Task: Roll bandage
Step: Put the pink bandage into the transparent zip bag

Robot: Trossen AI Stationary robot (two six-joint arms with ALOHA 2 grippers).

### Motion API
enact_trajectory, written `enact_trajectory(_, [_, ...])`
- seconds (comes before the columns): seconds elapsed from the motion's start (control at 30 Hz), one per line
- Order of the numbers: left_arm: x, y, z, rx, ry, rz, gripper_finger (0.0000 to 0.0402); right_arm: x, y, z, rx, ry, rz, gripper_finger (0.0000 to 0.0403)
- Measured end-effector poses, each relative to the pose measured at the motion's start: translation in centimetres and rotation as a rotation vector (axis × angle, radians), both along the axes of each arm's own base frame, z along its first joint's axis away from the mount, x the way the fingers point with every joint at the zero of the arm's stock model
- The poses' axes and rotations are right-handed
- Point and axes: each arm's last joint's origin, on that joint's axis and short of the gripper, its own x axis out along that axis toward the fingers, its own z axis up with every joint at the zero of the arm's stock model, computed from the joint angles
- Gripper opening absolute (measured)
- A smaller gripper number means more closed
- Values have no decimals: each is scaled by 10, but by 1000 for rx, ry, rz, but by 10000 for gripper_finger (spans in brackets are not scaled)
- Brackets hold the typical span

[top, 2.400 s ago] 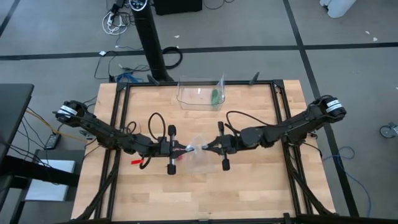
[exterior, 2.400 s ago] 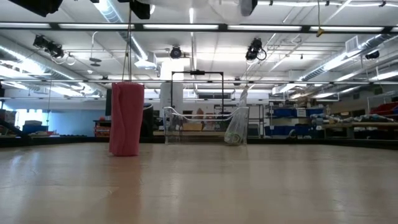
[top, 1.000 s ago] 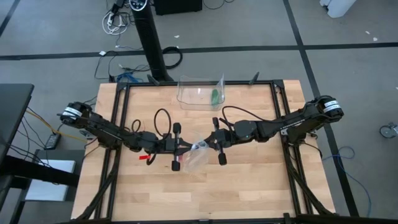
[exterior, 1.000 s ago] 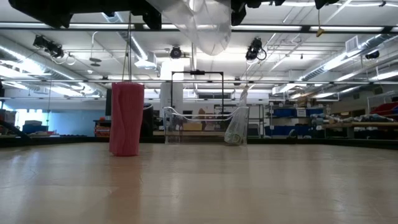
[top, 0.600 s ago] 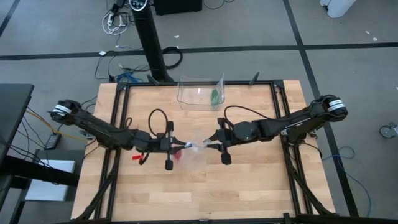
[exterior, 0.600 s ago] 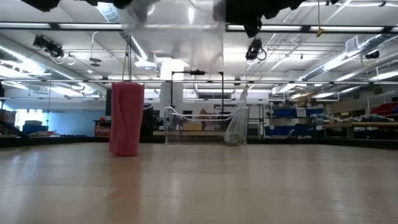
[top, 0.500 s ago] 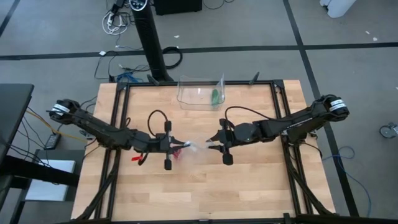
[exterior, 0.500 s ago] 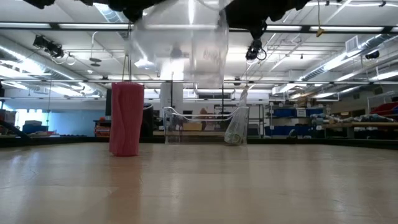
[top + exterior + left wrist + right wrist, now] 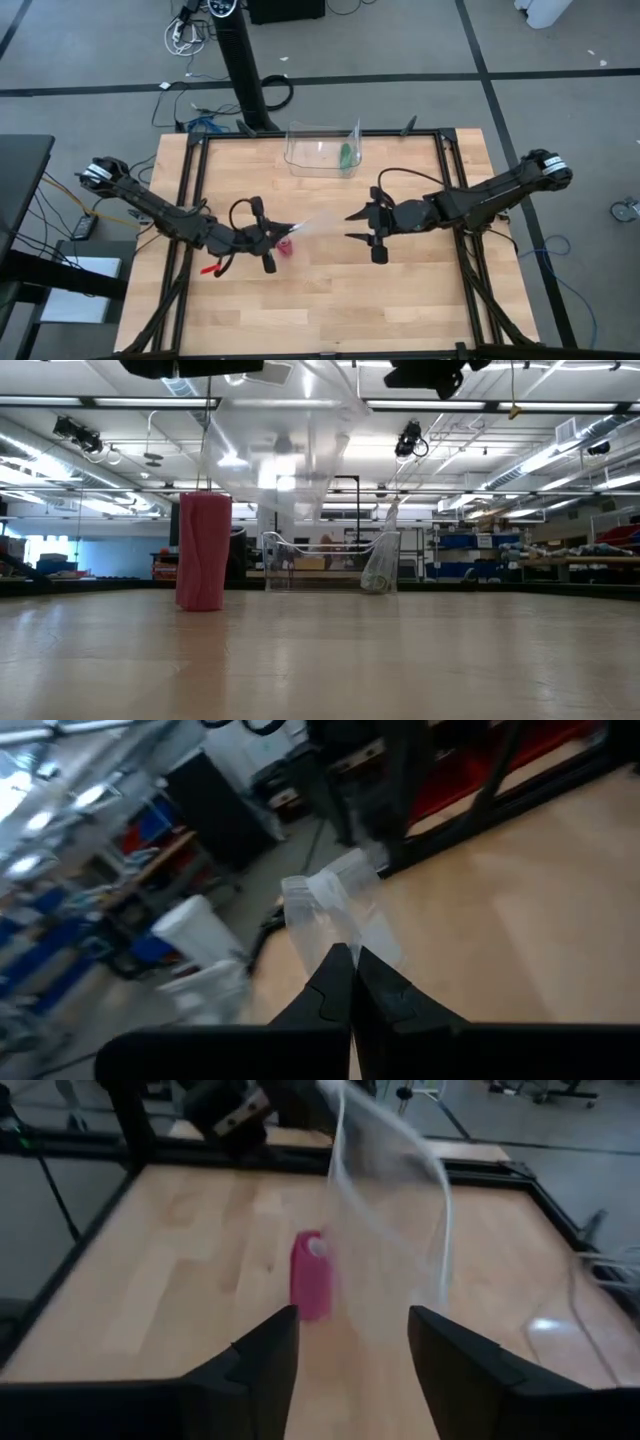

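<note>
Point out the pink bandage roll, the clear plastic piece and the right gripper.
bandage roll point(image 9: 310, 1275): right wrist view, middle of its upright side.
clear plastic piece point(image 9: 330, 915): left wrist view, flat face just beyond the left gripper's point(image 9: 352, 970) fingertips.
right gripper point(image 9: 352, 225): high view, gap between its spread fingertips.

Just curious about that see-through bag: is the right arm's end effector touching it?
Apart. In the right wrist view the right end effector is open, its fingers clear of the clear plastic bag, which hangs from the left end effector.
</note>
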Motion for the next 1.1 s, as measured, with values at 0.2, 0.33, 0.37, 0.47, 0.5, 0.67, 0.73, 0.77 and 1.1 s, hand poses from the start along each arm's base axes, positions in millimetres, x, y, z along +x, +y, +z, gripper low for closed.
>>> enact_trajectory(0.2, [-3, -6, 6, 197, 62, 104, 1, -15, 4, -14, -49, 86, -55, 212])
enact_trajectory(0.33, [-8, -9, 3, 350, 156, 186, 1, -8, 8, -46, 23, 60, -9, 226])
enact_trajectory(0.37, [-9, -9, 2, 368, 171, 196, 1, -4, 9, -54, 42, 36, 10, 229])
enact_trajectory(0.47, [-10, -8, -1, 385, 197, 231, 1, 11, 12, -75, 47, -28, 34, 236])
enact_trajectory(0.5, [-11, -8, -1, 387, 203, 243, 1, 18, 13, -81, 37, -52, 37, 238])
enact_trajectory(0.67, [-12, -7, -2, 403, 218, 306, 1, 60, 10, -104, 34, -133, 50, 236])
enact_trajectory(0.73, [-15, -5, -4, 405, 233, 313, 1, 78, 6, -112, 68, -143, 66, 236])
enact_trajectory(0.77, [-17, -4, -6, 398, 237, 315, 1, 87, 3, -116, 80, -138, 69, 238])
enact_trajectory(1.1, [-29, 3, -24, 378, 263, 385, 1, 151, -20, -141, 147, -115, 52, 305])
